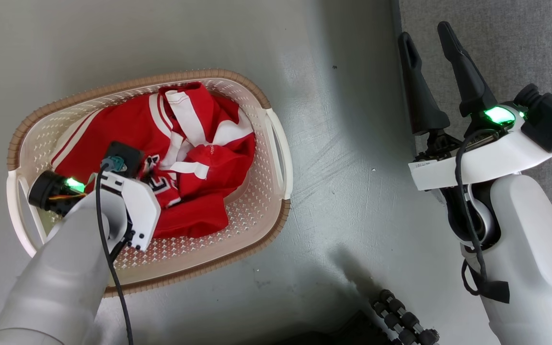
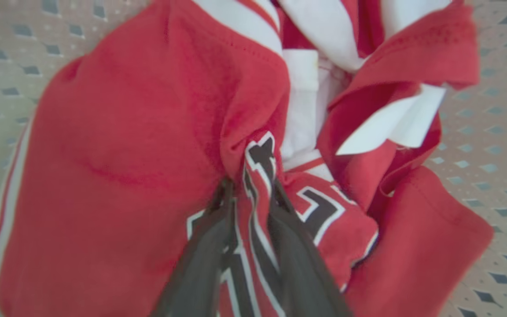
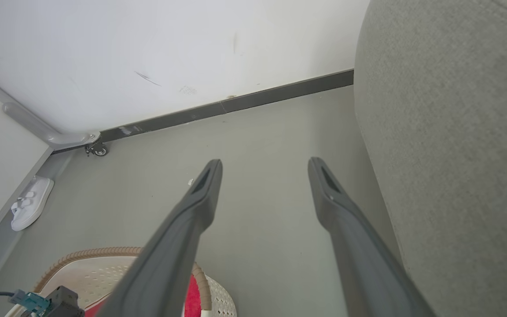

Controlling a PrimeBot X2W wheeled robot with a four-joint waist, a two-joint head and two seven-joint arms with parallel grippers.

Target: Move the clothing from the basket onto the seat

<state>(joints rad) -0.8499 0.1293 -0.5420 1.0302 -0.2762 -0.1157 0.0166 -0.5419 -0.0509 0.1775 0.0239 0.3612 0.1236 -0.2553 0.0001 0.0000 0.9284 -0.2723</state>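
The red clothing (image 1: 209, 158) lies bunched inside the cream perforated basket (image 1: 199, 75) on the floor. My left wrist (image 1: 130, 206) reaches down into it and hides the fingers in the head view. In the left wrist view my left gripper (image 2: 250, 185) is shut on a raised fold of the red jersey (image 2: 126, 154), right at its black-and-white lettering. A white-striped red piece (image 2: 394, 123) lies crumpled beyond it. My right gripper (image 1: 425, 33) (image 3: 266, 164) hangs open and holds nothing, above the floor at the edge of the grey seat (image 1: 496, 48) (image 3: 456, 132).
The basket's brown rim (image 3: 104, 253) sits left of and below my right fingers. A white slipper (image 3: 31, 202) lies by the wall at the left, near a caster wheel (image 3: 99, 150). A black jointed object (image 1: 400, 321) is on the floor near my base.
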